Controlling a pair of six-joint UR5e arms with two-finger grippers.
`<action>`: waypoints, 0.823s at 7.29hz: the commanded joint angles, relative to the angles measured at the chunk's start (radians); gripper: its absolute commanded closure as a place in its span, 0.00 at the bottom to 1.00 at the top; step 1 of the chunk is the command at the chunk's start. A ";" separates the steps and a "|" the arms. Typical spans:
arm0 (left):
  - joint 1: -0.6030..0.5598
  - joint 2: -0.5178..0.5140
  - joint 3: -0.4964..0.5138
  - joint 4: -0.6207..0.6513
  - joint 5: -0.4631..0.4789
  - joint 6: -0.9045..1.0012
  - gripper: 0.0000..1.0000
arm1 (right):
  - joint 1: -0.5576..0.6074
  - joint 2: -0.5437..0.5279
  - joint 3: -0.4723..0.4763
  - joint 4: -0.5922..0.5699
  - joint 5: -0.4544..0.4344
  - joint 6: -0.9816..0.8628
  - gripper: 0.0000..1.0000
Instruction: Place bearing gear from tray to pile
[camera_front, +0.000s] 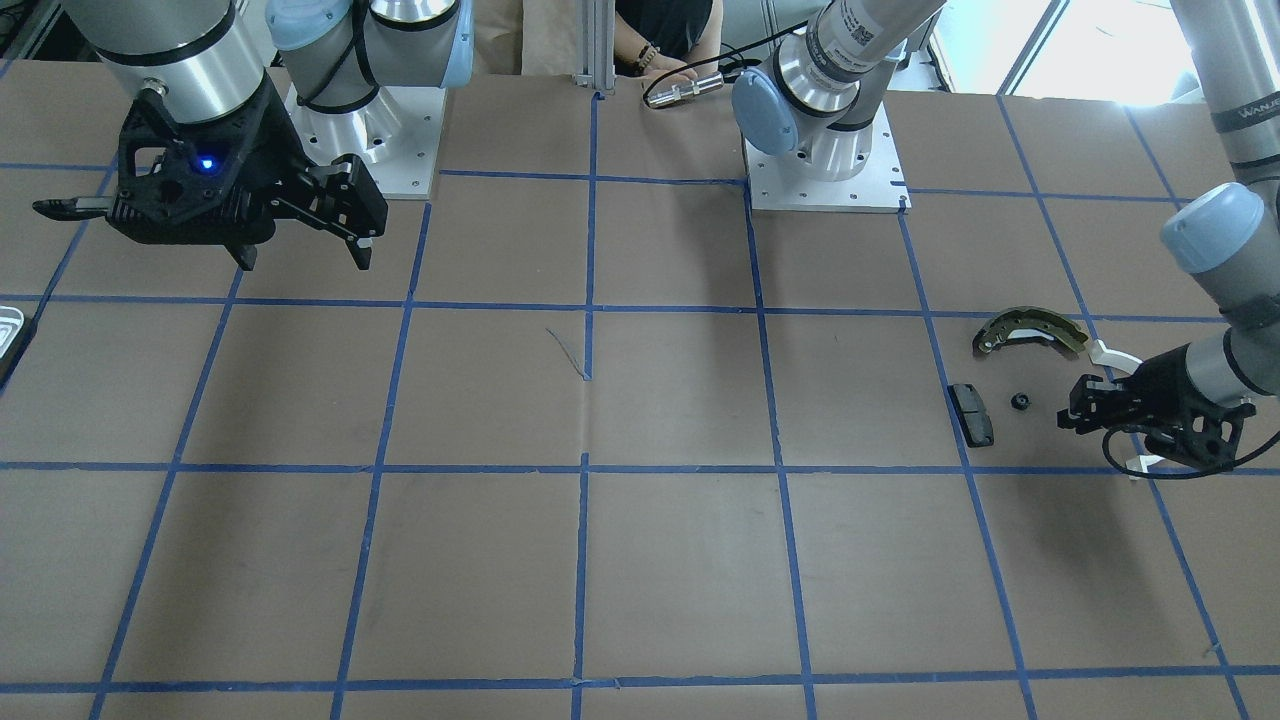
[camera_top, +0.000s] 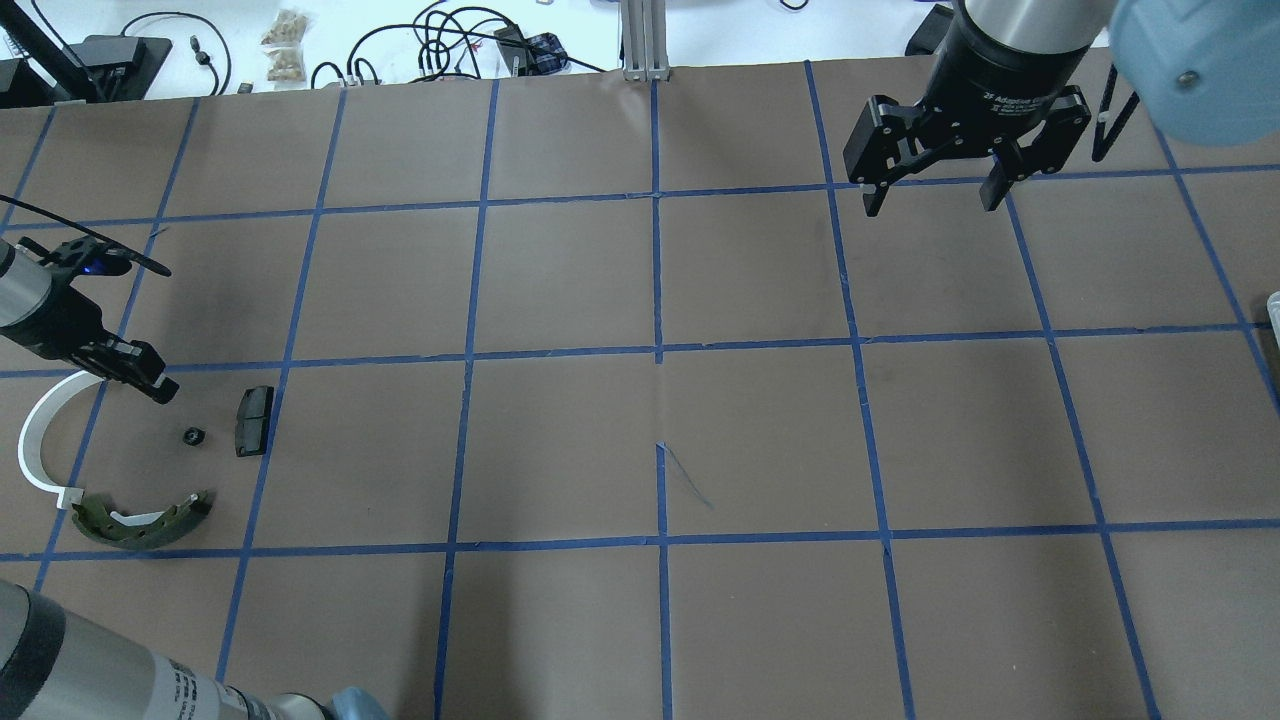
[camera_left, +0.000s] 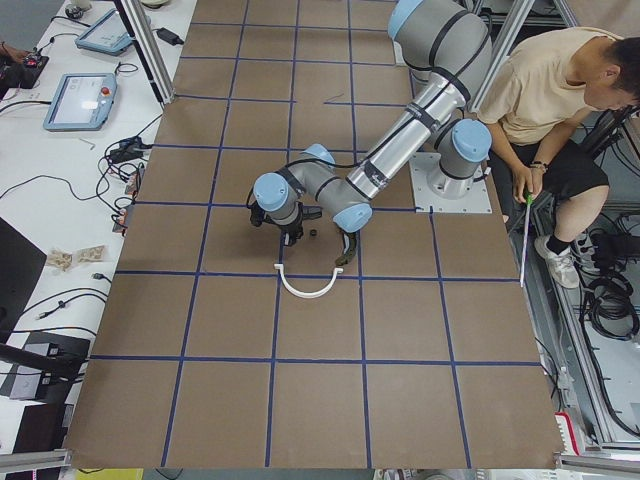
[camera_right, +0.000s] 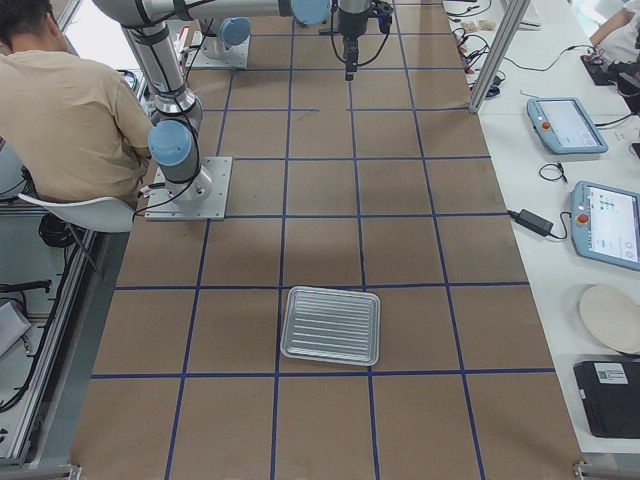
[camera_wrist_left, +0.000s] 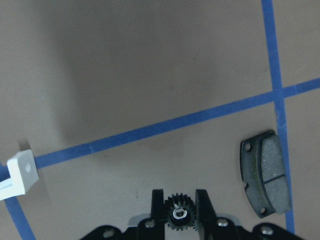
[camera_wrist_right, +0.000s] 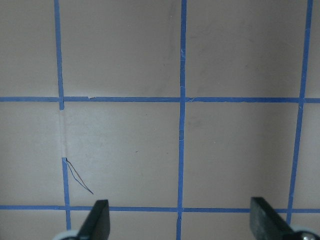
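Evidently the small black toothed bearing gear (camera_wrist_left: 180, 218) lies flat on the brown paper-covered counter (camera_front: 640, 560). The wrist view frames it between the fingers of the left gripper (camera_wrist_left: 179, 195), whose jaws stand slightly apart and clamp nothing. The front view shows gear and gripper apart.

First hazard: a finger clipping the gear on withdrawal would probably send so small and round a part rolling out of the pile.

Just beside the gear lies the black rectangular pad (camera_wrist_left: 265, 175). Farther off are the curved brass-and-dark metal shoe (camera_front: 1030, 330) and the white plastic half-ring (camera_top: 40, 430). The half-ring runs beneath the left wrist, so the wrist's slack cable could snag and drag it.

Well apart, the right gripper (camera_top: 931, 207) hangs wide open and empty. Farthest, the ribbed silvery tray (camera_right: 331, 325) shows bare.
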 joint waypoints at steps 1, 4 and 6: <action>0.006 0.002 -0.016 -0.005 0.003 0.002 1.00 | 0.000 0.000 0.000 0.001 0.000 0.000 0.00; 0.006 0.001 -0.017 -0.004 0.041 0.005 1.00 | 0.000 0.000 0.000 0.001 0.000 0.000 0.00; 0.006 0.001 -0.029 -0.002 0.044 0.005 1.00 | 0.000 0.000 0.000 0.001 0.000 0.000 0.00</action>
